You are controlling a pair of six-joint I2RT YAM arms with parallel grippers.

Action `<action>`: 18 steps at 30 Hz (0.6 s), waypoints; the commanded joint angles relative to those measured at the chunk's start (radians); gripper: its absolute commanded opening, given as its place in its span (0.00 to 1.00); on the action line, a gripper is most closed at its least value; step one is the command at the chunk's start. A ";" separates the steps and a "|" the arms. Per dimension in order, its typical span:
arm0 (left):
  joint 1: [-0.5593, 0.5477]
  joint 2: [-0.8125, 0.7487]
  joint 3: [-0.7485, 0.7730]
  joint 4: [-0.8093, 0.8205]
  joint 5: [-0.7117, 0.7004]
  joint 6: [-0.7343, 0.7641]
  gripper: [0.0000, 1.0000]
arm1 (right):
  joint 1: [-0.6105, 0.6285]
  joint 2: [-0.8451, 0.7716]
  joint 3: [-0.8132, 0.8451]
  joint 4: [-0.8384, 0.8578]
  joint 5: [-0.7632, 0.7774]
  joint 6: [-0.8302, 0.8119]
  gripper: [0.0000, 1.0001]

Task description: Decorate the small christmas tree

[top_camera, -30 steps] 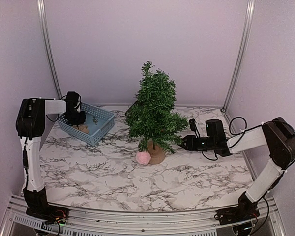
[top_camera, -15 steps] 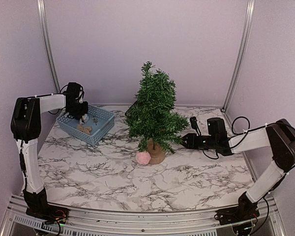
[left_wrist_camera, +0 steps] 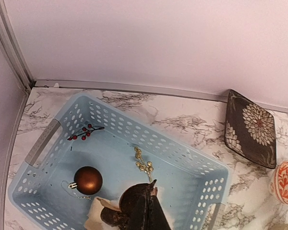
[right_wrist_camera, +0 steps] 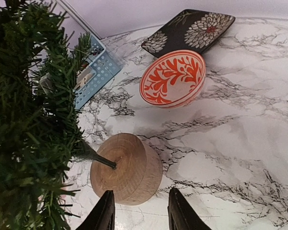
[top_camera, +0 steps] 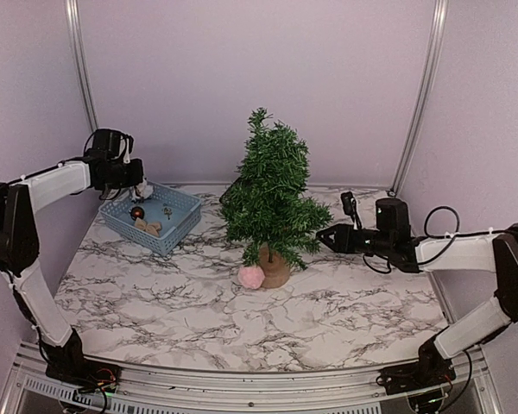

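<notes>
The small christmas tree (top_camera: 272, 194) stands mid-table on its tan stump base (top_camera: 276, 272); the base also shows in the right wrist view (right_wrist_camera: 127, 167). My left gripper (top_camera: 139, 191) hangs above the blue basket (top_camera: 183, 207). In the left wrist view it (left_wrist_camera: 153, 188) is shut on a small brown and white ornament (left_wrist_camera: 129, 203). A brown ball (left_wrist_camera: 88, 180), a red berry sprig (left_wrist_camera: 84, 133) and a gold sprig (left_wrist_camera: 144, 163) lie in the basket (left_wrist_camera: 149, 129). My right gripper (top_camera: 325, 237) is open and empty just right of the stump, and its jaws (right_wrist_camera: 140, 215) stand partly apart.
A pink pom-pom (top_camera: 251, 276) lies on the table against the stump's left side. An orange patterned bowl (right_wrist_camera: 174, 78) and a dark floral plate (right_wrist_camera: 189, 31) sit behind the tree. The cell's walls close in at the back and sides.
My left gripper has risen out of the basket and the arm has swung up and to the left. My right gripper has lifted slightly beside the tree.
</notes>
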 commanded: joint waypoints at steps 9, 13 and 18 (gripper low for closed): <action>-0.150 -0.389 -0.189 -0.019 0.215 -0.002 0.00 | -0.008 -0.332 -0.083 -0.078 -0.032 -0.151 0.52; -0.228 -0.486 -0.213 -0.071 0.300 0.021 0.00 | -0.004 -0.438 -0.088 -0.148 -0.038 -0.218 0.59; -0.321 -0.591 -0.237 -0.096 0.430 0.037 0.00 | 0.029 -0.569 -0.075 -0.201 -0.071 -0.297 0.70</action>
